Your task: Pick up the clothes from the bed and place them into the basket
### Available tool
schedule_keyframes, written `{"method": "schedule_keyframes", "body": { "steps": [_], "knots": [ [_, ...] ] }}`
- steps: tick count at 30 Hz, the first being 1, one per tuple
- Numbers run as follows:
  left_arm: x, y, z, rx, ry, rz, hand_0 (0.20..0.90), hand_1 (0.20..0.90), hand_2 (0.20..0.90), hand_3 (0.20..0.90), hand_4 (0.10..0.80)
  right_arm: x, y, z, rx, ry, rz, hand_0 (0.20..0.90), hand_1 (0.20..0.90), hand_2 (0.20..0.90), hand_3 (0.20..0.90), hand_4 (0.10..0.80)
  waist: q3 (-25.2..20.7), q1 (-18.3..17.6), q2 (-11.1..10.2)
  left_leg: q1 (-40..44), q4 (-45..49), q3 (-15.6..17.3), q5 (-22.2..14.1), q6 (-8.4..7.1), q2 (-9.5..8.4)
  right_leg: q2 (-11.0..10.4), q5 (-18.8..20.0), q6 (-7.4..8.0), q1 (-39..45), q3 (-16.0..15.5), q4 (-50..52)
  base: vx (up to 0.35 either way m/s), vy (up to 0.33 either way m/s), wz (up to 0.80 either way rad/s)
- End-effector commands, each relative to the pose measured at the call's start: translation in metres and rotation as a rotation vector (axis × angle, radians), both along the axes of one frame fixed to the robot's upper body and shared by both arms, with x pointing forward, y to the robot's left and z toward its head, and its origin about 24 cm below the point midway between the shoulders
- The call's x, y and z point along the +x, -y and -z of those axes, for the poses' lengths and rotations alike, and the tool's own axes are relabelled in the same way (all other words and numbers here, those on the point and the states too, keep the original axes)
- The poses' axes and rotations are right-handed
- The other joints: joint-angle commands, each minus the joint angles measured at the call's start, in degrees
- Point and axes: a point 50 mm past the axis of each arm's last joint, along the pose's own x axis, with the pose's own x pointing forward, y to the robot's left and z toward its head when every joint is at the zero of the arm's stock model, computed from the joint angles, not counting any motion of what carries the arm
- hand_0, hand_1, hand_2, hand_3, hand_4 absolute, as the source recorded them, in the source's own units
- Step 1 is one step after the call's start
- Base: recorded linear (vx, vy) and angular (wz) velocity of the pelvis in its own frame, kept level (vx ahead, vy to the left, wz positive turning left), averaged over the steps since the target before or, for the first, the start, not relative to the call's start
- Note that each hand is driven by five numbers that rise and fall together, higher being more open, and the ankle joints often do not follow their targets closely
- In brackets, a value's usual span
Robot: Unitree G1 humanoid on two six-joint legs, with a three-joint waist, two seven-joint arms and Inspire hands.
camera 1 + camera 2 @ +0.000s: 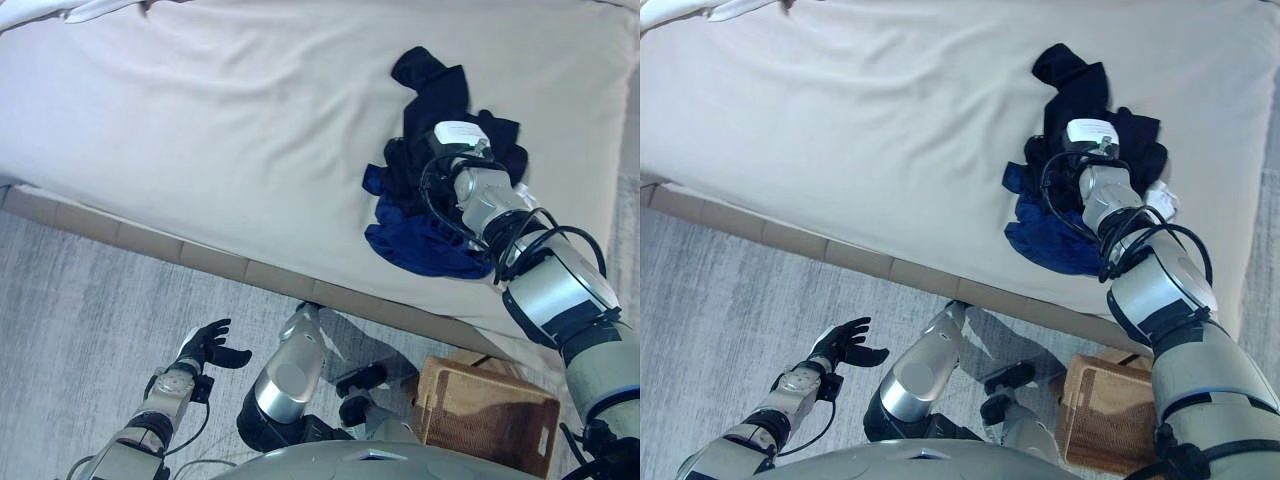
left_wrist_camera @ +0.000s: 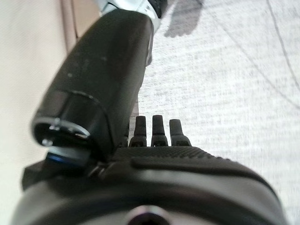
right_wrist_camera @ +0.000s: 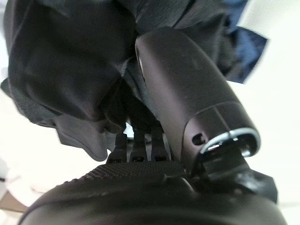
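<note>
A pile of dark clothes lies on the right part of the beige bed (image 1: 220, 120): a black garment (image 1: 435, 85) on top and a blue garment (image 1: 420, 245) toward the bed's edge. My right arm reaches over the bed and my right hand (image 3: 187, 84) is pushed into the black cloth (image 3: 61, 70), which leaves most of it in view. My left hand (image 1: 212, 345) hangs low over the grey carpet, open and empty, with straight fingers (image 2: 159, 133).
A brown woven basket (image 1: 485, 410) stands on the floor at the lower right, just below the bed's edge. A white pillow edge (image 1: 60, 10) shows at the bed's far left corner. Grey carpet (image 1: 90, 290) runs along the bed.
</note>
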Motion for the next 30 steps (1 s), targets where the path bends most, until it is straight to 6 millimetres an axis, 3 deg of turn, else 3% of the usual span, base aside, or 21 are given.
{"method": "schedule_keyframes", "body": {
  "steps": [1,5,6,7,11,17,18,21,24,30],
  "knots": [
    [-0.007,0.01,0.001,-0.053,0.033,0.069,0.9,0.9,0.9,0.9,0.8,0.007,-0.002,-0.052,-0.107,0.111,0.064,0.9,0.9,0.9,0.9,0.8,-0.9,-0.3,0.9,0.3,-1.7,5.5,-2.3,4.83,2.52,-1.9,-5.4,-3.75,-1.4,1.4,13.4,0.055,0.041,0.24],
    [-0.007,0.02,0.001,-0.091,0.05,0.104,0.9,0.9,0.9,0.9,0.8,0.003,0.012,-0.048,-0.093,0.022,0.204,0.9,0.9,0.9,0.9,0.8,0.1,1.1,1.6,-1.2,-0.5,4.8,-2.2,4.9,2.08,-2.5,-5.5,-3.53,-2.0,0.6,14.1,0.023,0.023,0.07],
    [-0.007,0.02,0.001,-0.092,0.05,0.108,0.9,0.9,0.9,0.9,0.8,0.002,0.015,-0.047,-0.088,0.003,0.228,0.669,0.669,0.669,0.631,0.531,0.3,1.3,1.7,-1.4,-0.3,4.7,-2.2,4.92,2.06,-2.6,-5.4,-3.48,-2.1,0.6,14.1,0.023,-0.019,0.04],
    [-0.008,0.021,0.001,-0.085,0.05,0.119,0.9,0.9,0.9,0.9,0.8,-0.001,0.022,-0.042,-0.052,-0.015,0.271,0.3,0.3,0.3,0.2,0.1,0.8,1.8,1.7,-2.0,0.0,4.4,-2.1,4.93,2.08,-2.5,-5.1,-3.27,-2.4,0.5,14.0,0.02,-0.03,0.03],
    [-0.006,0.016,-0.003,-0.07,0.06,0.111,0.9,0.9,0.9,0.9,0.8,0.003,0.016,-0.054,0.04,0.153,0.228,0.3,0.3,0.3,0.2,0.1,1.7,1.9,1.0,-2.6,0.4,4.4,-2.3,4.92,2.27,-1.9,-4.1,-2.65,-2.7,0.8,13.2,-0.006,-0.052,0.02],
    [-0.016,-0.006,-0.001,-0.012,0.041,0.04,0.9,0.9,0.9,0.9,0.8,0.007,-0.021,-0.128,0.233,0.657,-0.035,0.3,0.3,0.3,0.2,0.1,1.3,-0.4,-1.8,-1.3,0.9,5.9,-4.1,4.96,3.23,-0.9,-2.3,-1.7,-3.5,4.2,13.0,-0.006,-0.035,-0.09],
    [-0.016,-0.006,-0.001,-0.011,0.04,0.036,0.9,0.9,0.9,0.9,0.8,0.006,-0.023,-0.131,0.239,0.671,-0.046,0.3,0.3,0.3,0.2,0.1,1.3,-0.6,-2.0,-1.2,0.8,6.0,-4.1,4.96,3.28,-0.8,-2.2,-1.67,-3.5,4.4,12.9,0.004,-0.02,-0.27],
    [-0.029,-0.014,0.003,0.009,0.012,0.001,0.9,0.9,0.9,0.9,0.8,-0.008,-0.039,-0.168,0.297,0.91,-0.185,0.3,0.3,0.3,0.2,0.1,-0.5,-3.2,-3.8,1.3,0.0,7.5,-5.3,5.05,3.76,0.2,-1.4,-1.23,-2.7,7.2,11.4,0.026,-0.004,-0.4],
    [-0.04,-0.02,0.006,0.026,-0.017,-0.016,0.9,0.9,0.9,0.9,0.8,-0.028,-0.038,-0.197,0.3,1.097,-0.281,0.3,0.3,0.3,0.2,0.1,-3.2,-5.6,-5.0,3.1,-0.4,8.5,-5.1,5.6,3.26,0.6,0.8,-1.05,-1.8,8.6,9.3,-0.013,0.066,-0.42],
    [-0.059,-0.023,0.015,0.057,-0.111,-0.014,0.9,0.9,0.9,0.9,0.8,-0.058,-0.029,-0.22,0.306,1.248,-0.383,0.3,0.3,0.3,0.2,0.1,-10.4,-10.0,-5.9,9.1,-2.3,10.8,-6.9,6.29,3.02,1.2,1.8,-0.18,1.1,12.2,6.7,0.123,0.027,-0.38]
  ]
}}
